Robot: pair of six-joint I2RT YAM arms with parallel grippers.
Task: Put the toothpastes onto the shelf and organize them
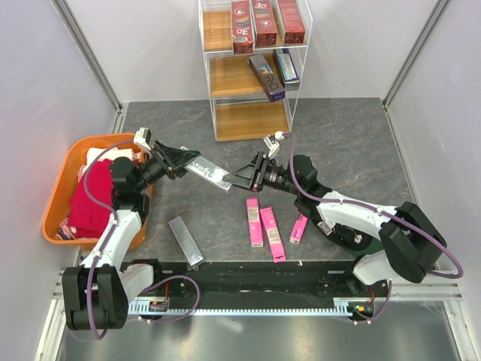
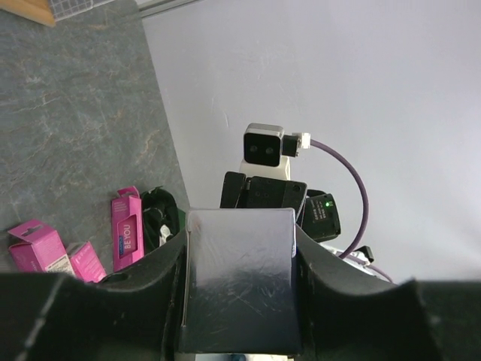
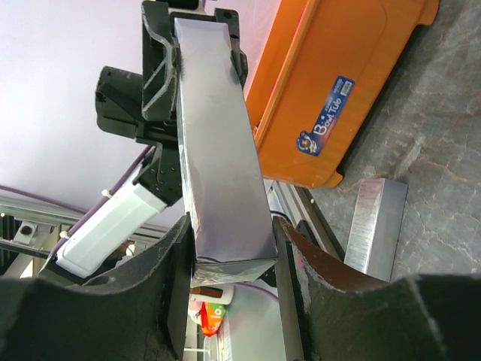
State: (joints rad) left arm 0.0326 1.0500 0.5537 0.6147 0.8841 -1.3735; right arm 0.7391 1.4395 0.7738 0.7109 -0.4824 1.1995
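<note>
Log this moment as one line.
phase: mid-air handover | left gripper: shut on silver box | right gripper: shut on its other end | shelf: holds five boxes

Both arms are white links and black joints (purple cables looping alongside).

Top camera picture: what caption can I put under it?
Two sets of jaws grip one silver toothpaste box above the grey table, shelf behind.

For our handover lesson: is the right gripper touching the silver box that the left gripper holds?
Touching. The right wrist view shows the right gripper pressed against both sides of the silver box.
</note>
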